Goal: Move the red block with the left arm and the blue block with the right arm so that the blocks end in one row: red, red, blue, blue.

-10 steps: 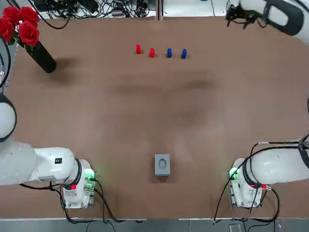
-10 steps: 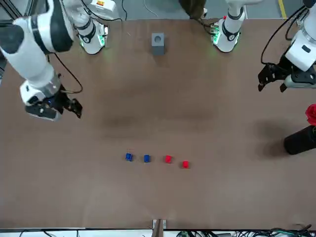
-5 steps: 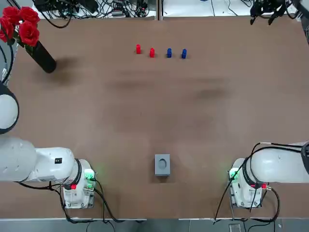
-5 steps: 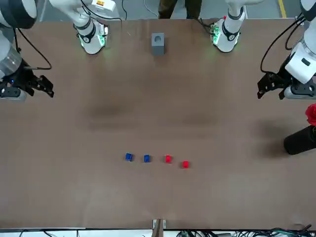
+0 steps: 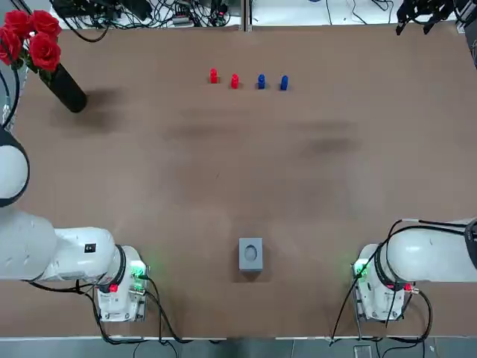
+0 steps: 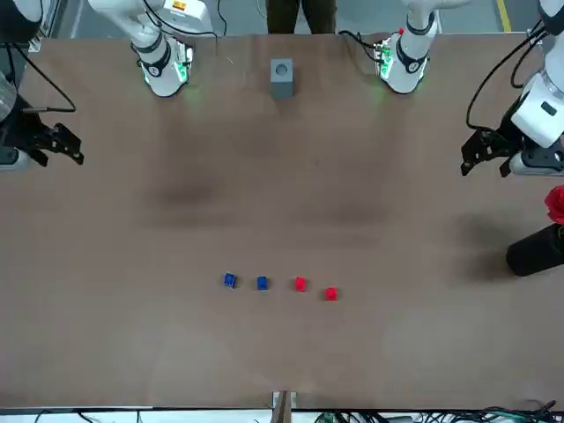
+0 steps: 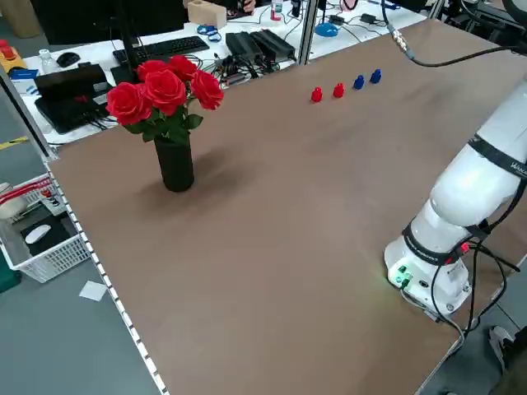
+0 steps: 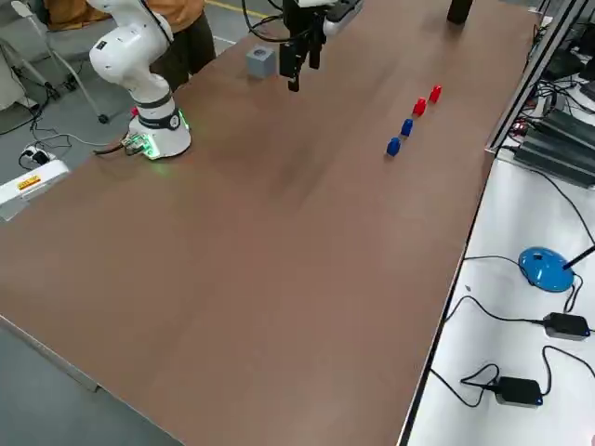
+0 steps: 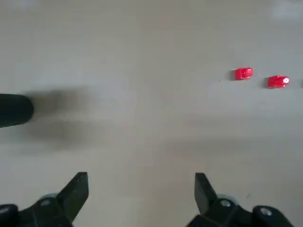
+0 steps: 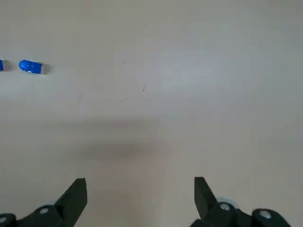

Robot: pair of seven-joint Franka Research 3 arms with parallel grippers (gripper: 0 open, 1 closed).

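Four small blocks stand in a row near the table's far edge: red block (image 5: 213, 76), red block (image 5: 235, 80), blue block (image 5: 261, 80), blue block (image 5: 284, 83). In the front view they read blue (image 6: 229, 280), blue (image 6: 262, 282), red (image 6: 300, 283), red (image 6: 330, 293). My right gripper (image 6: 55, 146) hangs open and empty, high at the table's right side, far from the blocks. Over the left side, my left gripper (image 6: 489, 157) is open and empty too. The left wrist view shows both red blocks (image 9: 244, 73) far off; the right wrist view shows a blue block (image 10: 31, 66).
A black vase of red roses (image 5: 65, 88) stands at the far left corner, close to my left gripper. A small grey box (image 5: 251, 253) sits between the two arm bases. A person stands behind the robot (image 6: 300, 13).
My right gripper has moved a little farther out at the table's right side and higher. The left gripper has barely shifted. The blocks have not moved.
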